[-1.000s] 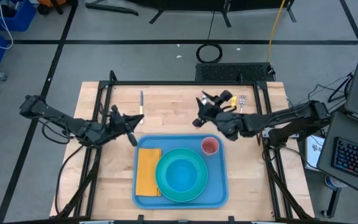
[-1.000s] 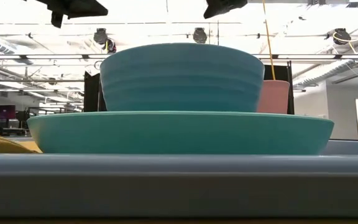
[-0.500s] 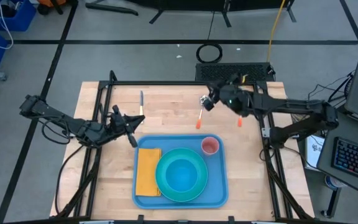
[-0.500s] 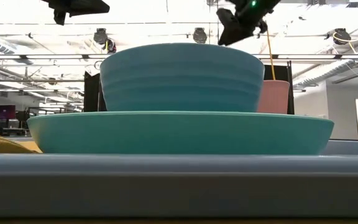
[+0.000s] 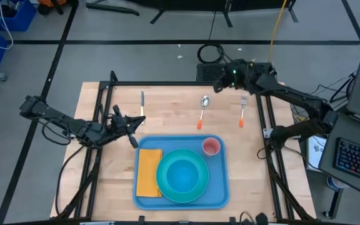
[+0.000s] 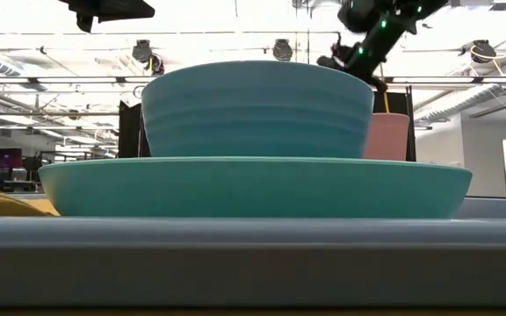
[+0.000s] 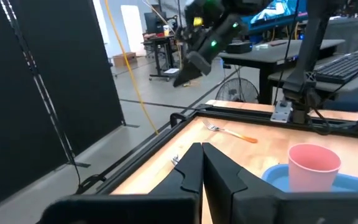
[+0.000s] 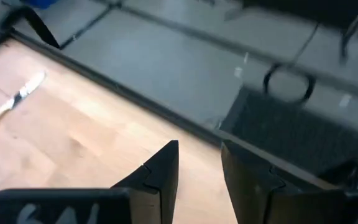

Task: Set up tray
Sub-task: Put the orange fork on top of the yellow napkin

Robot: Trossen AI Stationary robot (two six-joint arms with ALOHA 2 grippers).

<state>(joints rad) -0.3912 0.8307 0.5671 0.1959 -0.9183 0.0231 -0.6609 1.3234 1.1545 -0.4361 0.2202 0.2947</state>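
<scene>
since a second ago the right gripper [image 5: 218,86] has moved from above the spoon to the table's far edge, fingers apart, empty. spoon [image 5: 203,109] and fork [image 5: 242,109] lie exposed beyond the tray. left gripper [image 5: 134,122] pressed together, near the knife [image 5: 142,102].

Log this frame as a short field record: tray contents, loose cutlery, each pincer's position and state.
tray: large light-blue plastic tray
on tray: folded yellow-orange napkin; blue bowl on round turquoise plate; pink cup
off tray: orange-handled spoon, orange-handled fork, pale-handled knife
left pincer: shut, empty, beside tray
right pincer: open, empty, at far table edge
</scene>
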